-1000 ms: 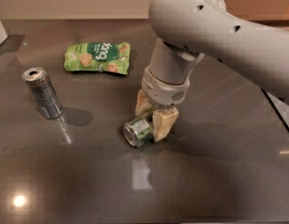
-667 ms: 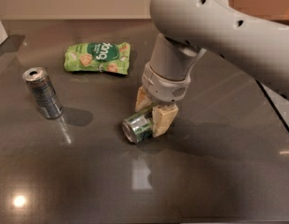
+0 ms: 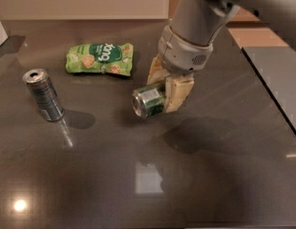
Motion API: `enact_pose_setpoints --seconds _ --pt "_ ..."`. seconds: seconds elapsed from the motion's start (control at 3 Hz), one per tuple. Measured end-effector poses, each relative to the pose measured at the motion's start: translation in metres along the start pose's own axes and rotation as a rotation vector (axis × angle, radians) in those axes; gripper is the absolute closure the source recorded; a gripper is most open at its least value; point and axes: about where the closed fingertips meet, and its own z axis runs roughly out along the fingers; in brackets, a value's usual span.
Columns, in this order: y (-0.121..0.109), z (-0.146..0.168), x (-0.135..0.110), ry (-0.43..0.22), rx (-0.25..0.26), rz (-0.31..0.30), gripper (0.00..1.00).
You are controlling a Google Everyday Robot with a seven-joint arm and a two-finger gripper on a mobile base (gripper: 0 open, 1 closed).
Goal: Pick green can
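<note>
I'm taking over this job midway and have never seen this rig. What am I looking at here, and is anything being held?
This is the one camera view, looking down on a dark glossy table; where the camera is mounted is not known. The thick grey limb coming in from the top right is the robot's single arm. At its end is a two-finger pincer with cream-coloured fingers, near the middle of the table. It is closed on a short metallic green drink can, held sideways with a silver end facing you. The can is clear of the table. To the left a tall slim silver-blue can stands upright, well apart from the pincer. Behind, a flat green snack bag lies on the table.
</note>
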Motion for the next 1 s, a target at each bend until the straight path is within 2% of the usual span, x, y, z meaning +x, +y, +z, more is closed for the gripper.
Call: enact_pose_setpoints --seconds 0.67,1.0 --pt "-0.035 -0.059 0.005 -0.080 0.095 0.035 1.00" --pt "-0.036 -0.059 0.005 -0.080 0.097 0.035 1.00"
